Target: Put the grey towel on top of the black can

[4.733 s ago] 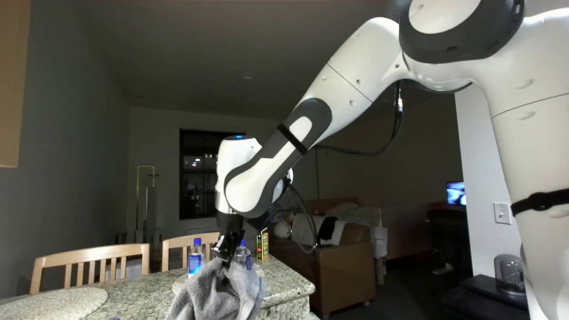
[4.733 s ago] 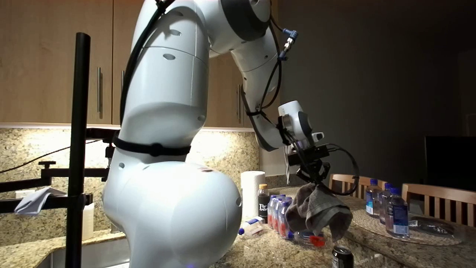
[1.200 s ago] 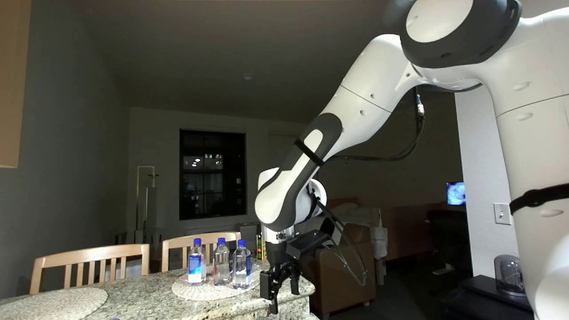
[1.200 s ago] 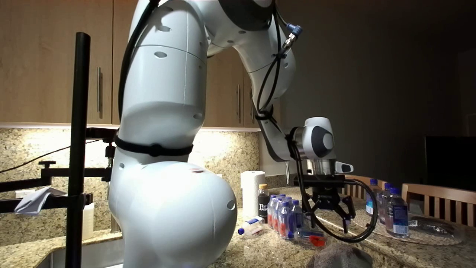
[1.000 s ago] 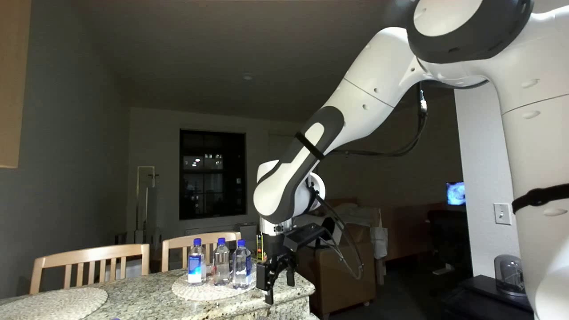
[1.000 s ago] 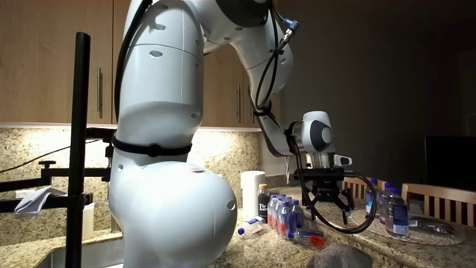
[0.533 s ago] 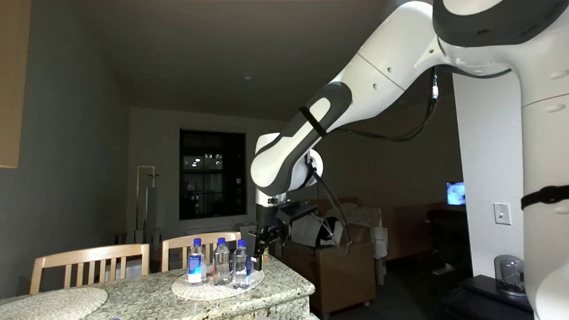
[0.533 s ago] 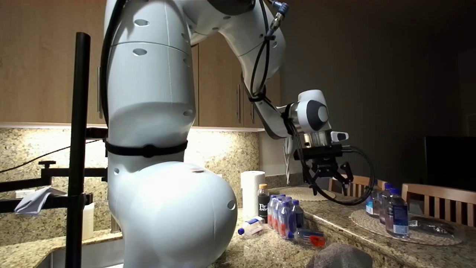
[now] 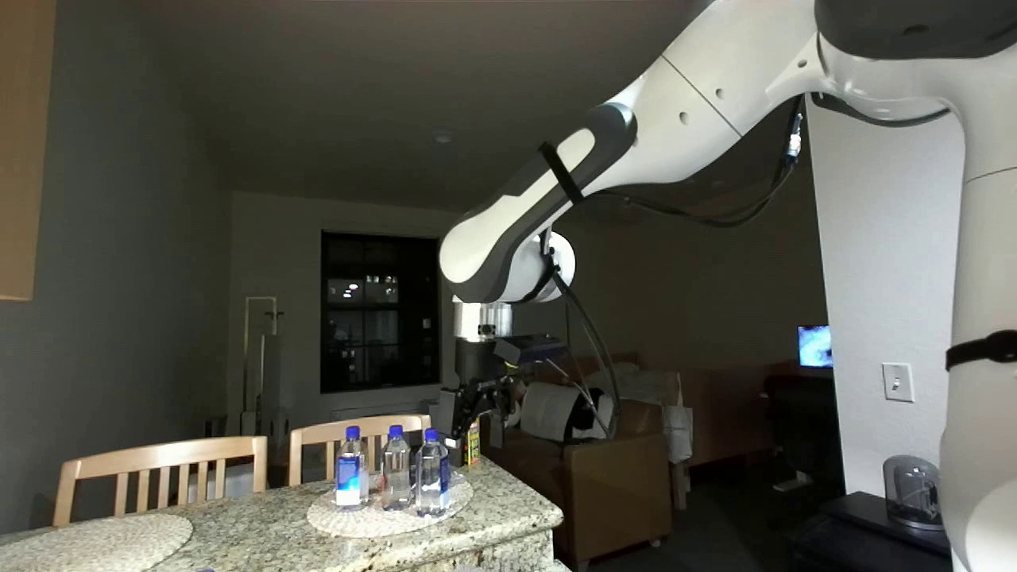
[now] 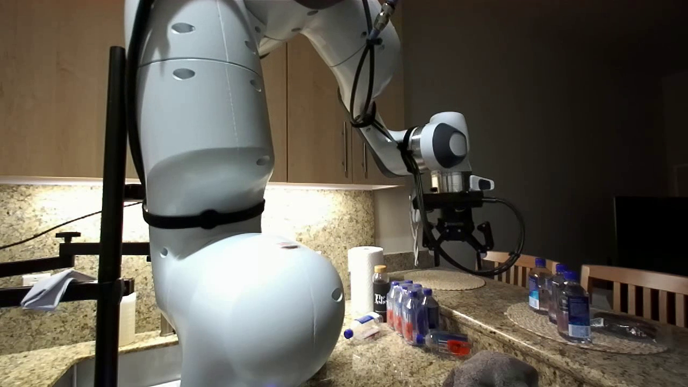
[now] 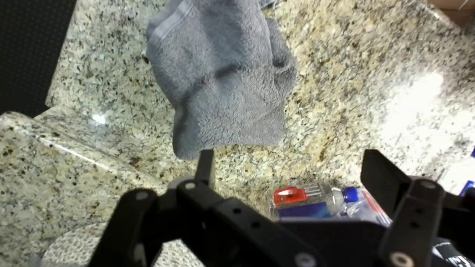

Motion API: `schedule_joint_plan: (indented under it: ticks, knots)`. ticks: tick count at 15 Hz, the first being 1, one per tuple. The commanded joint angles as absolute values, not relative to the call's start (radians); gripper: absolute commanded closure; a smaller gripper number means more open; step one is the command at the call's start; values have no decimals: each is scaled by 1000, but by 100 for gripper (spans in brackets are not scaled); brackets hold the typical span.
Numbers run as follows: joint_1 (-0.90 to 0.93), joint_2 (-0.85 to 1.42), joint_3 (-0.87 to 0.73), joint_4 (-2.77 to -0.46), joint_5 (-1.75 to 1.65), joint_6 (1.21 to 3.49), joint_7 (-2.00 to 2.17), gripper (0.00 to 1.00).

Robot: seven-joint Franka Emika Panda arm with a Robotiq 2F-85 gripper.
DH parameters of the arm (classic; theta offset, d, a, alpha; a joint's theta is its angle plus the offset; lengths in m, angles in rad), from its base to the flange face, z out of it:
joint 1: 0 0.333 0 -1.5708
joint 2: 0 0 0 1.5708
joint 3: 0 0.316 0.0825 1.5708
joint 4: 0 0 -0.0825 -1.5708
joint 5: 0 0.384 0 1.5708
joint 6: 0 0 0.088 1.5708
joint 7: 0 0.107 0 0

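The grey towel lies draped in the wrist view, with a raised fold across its middle and its lower part spread on the granite. Its rounded top, the grey towel, shows at the bottom edge of an exterior view. The black can is hidden from sight. My gripper hangs well above and behind the towel, apart from it. In the wrist view the gripper has its jaws wide apart, nothing between them. The gripper also appears over the raised counter's end in an exterior view.
A clear bottle lies on its side behind the towel, near several upright bottles and a paper towel roll. Bottles stand on a placemat on the raised ledge. A wooden chair stands beyond the counter.
Earlier the towel hung from my gripper above the black can. It was let go and now covers the can's place in view. Since then the open gripper has risen and moved away from it.
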State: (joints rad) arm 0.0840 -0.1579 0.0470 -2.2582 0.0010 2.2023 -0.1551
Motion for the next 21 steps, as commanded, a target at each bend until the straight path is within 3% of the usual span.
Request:
schedule_joint_plan:
  ticks: [1, 21]
  knots:
    - [68, -238, 41, -2309, -7, 2146, -129, 0]
    - [37, -286, -19, -2433, 15, 2083, -131, 0]
